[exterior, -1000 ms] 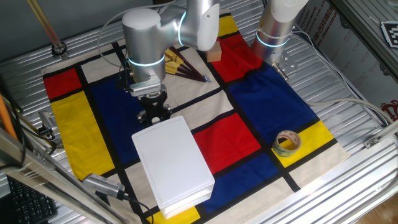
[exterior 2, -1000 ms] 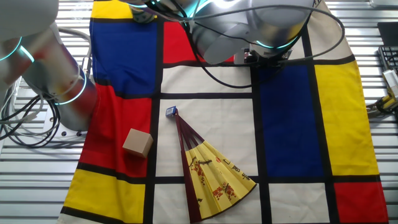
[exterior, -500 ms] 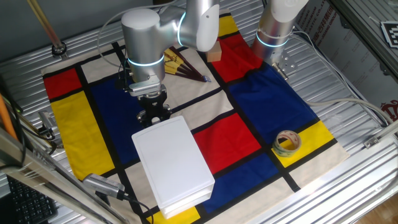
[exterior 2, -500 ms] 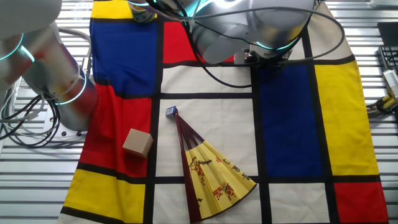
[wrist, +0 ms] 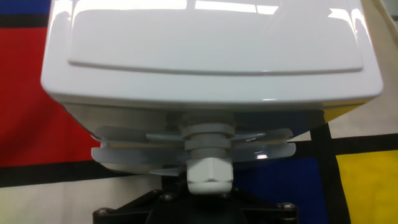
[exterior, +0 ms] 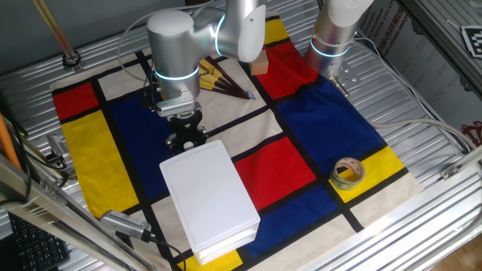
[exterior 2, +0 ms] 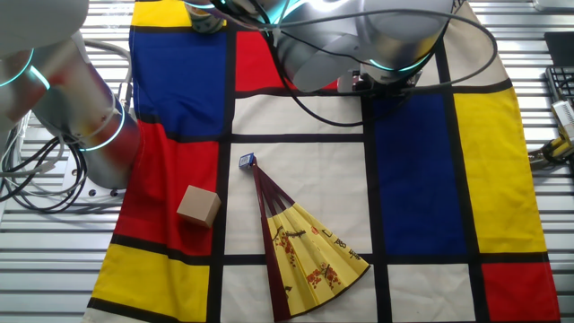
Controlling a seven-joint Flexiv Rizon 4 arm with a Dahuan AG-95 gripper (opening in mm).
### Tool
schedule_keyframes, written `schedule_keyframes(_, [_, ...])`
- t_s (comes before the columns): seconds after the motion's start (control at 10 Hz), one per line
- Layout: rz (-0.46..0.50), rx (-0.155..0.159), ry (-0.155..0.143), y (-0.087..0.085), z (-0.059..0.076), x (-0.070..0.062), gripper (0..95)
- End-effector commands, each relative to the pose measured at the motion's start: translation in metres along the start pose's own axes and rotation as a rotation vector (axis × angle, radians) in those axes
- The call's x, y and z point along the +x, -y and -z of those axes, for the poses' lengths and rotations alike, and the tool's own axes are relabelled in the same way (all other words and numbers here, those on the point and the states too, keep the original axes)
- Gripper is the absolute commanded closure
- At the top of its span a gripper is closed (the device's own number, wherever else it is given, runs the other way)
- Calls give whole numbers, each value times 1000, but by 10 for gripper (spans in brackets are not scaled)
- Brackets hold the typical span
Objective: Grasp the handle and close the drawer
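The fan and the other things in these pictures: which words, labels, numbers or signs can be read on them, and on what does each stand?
No text can be read with certainty.
Paper fan: dark marks, perhaps characters, too small to read.
Black-and-white square marker at the frame edge: a pattern, no letters.
White drawer box: plain, no label visible.
Tape roll and wooden cube: no writing visible.

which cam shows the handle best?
Hand view: the handle fills the lower centre, jutting from the box front, with the gripper right at it. One fixed view hides it behind the gripper; the other shows none of it.
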State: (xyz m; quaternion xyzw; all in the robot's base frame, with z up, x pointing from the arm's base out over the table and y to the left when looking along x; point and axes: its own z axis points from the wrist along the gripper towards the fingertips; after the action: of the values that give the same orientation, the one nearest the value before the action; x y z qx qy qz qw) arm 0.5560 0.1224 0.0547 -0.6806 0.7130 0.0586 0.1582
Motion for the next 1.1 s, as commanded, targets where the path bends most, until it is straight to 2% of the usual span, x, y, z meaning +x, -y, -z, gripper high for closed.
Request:
schedule_keyframes(0.1, [3, 0, 0, 0, 0, 0, 760])
schedule_keyframes(0.4, [10, 0, -3, 0, 0, 1, 760])
schedule_keyframes(0.5, [10, 1, -3, 0, 0, 1, 570])
schedule_keyframes(1.1, [15, 3, -9, 0, 1, 2, 570])
